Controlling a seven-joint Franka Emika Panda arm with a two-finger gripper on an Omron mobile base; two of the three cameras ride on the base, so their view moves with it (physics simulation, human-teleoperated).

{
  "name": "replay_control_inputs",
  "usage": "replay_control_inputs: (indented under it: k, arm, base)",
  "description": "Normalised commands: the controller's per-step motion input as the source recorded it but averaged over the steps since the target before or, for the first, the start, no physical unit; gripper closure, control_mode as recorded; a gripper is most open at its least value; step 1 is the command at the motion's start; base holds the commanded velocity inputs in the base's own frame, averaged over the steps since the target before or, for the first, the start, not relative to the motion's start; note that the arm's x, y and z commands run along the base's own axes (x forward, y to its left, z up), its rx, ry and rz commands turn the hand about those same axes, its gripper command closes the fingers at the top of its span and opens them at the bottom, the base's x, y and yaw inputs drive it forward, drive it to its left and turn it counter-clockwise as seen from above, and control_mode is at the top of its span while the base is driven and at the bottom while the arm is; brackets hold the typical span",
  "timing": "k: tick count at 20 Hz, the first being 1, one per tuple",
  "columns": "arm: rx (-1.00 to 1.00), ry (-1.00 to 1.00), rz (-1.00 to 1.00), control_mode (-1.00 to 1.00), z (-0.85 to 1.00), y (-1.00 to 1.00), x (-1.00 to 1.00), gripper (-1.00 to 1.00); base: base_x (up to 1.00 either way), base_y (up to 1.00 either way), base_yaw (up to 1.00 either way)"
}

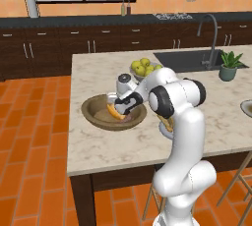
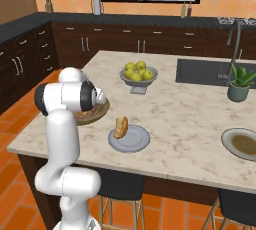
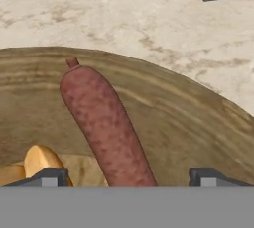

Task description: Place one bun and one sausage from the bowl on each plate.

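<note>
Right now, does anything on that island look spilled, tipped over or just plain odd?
Nothing is spilled or broken. One small oddity: the bun on the grey plate stands up on its edge instead of lying flat. In the wooden bowl a sausage leans against the sloping wall, with the open gripper around it.

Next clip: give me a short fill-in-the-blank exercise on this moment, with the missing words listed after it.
1. The gripper hangs with its jaws ____ over the wooden bowl.
2. Between the two dark fingertips lies a reddish-brown ____.
3. The grey plate beside the wooden bowl already holds a ____.
4. The grey footed bowl is filled with yellow-green ____.

Missing words: open; sausage; bun; apples
</note>
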Motion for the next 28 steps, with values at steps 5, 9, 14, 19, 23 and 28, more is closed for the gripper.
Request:
replay_control_inputs:
  k: [5,9,14,19,23,28]
  arm:
    - [0.00,-0.01,0.00,-1.00,-0.23,0.00,0.05,-1.00]
    - [0.00,-0.01,0.00,-1.00,-0.03,0.00,0.00,-1.00]
    - [0.00,0.00,0.00,-1.00,0.00,0.00,0.00,1.00]
    - [0.00,0.00,0.00,-1.00,0.00,0.00,0.00,1.00]
    - [0.00,-0.02,0.00,-1.00,-0.07,0.00,0.00,1.00]
    - [0.00,-0.01,0.01,-1.00,0.45,0.00,-0.11,1.00]
  base:
    - [0.00,0.00,0.00]
    - [0.00,0.00,0.00]
    - [0.00,0.00,0.00]
    - [0.00,0.00,0.00]
    - [0.00,0.00,0.00]
    - [0.00,0.00,0.00]
